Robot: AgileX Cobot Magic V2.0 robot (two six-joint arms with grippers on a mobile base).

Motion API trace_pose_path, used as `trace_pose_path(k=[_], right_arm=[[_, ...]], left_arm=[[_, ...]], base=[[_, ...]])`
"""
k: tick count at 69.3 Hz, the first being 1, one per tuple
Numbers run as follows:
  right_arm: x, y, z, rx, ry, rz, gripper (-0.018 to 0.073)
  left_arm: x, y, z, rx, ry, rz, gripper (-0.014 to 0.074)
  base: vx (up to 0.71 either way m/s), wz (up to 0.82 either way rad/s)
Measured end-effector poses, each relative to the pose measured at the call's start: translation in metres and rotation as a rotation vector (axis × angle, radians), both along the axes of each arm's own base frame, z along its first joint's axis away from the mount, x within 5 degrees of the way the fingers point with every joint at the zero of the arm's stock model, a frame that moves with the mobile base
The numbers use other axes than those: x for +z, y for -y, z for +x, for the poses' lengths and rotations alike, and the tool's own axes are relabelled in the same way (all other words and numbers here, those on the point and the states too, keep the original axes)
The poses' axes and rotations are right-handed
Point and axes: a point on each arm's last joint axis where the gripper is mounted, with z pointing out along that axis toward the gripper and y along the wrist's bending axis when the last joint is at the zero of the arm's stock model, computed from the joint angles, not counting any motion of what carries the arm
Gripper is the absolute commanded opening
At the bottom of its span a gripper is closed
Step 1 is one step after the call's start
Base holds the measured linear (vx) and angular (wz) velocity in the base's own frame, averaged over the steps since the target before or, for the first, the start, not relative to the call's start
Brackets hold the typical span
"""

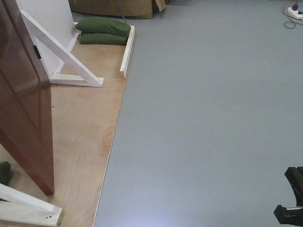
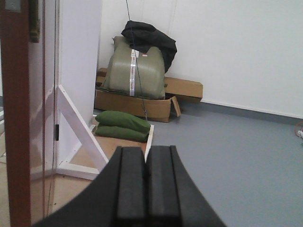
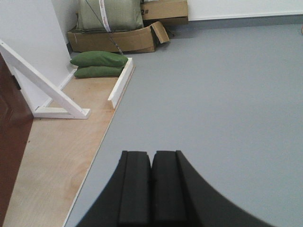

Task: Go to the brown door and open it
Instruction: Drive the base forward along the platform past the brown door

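brown door point(image 2: 16, 118) stands upright at 10 o'clock of left gripper point(image 2: 145, 175), nearer than right gripper point(image 3: 151, 182); both clenched, empty; handle partly seen.

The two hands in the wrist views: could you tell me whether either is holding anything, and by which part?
Nothing: left hand and right hand are both shut empty.

A robot test room rather than a home: a free-standing brown door point(image 1: 23, 104) stands on a plywood platform point(image 1: 85, 123), with white diagonal braces point(image 1: 61, 51) and green sandbags point(image 1: 103, 30) on the platform. Beyond it, cardboard boxes point(image 2: 123, 101) sit on bare grey floor point(image 1: 213, 118).
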Motion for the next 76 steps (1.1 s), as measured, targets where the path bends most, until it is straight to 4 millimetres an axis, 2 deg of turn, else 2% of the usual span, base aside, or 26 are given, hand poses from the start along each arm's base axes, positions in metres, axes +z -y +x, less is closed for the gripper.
trace_pose_path(k=[50,76], right_arm=[[-0.0001,0.0,0.0,0.0,-0.001,0.0,0.0],[0.0,0.0001,0.0,0.001,0.0,-0.003,0.0]], left_arm=[[0.0,0.0,0.0,0.0,0.0,0.0,0.0017],[0.0,0.0,0.0,0.0,0.0,0.0,0.0017]], base=[[0.39,-0.02],[0.18,0.01]])
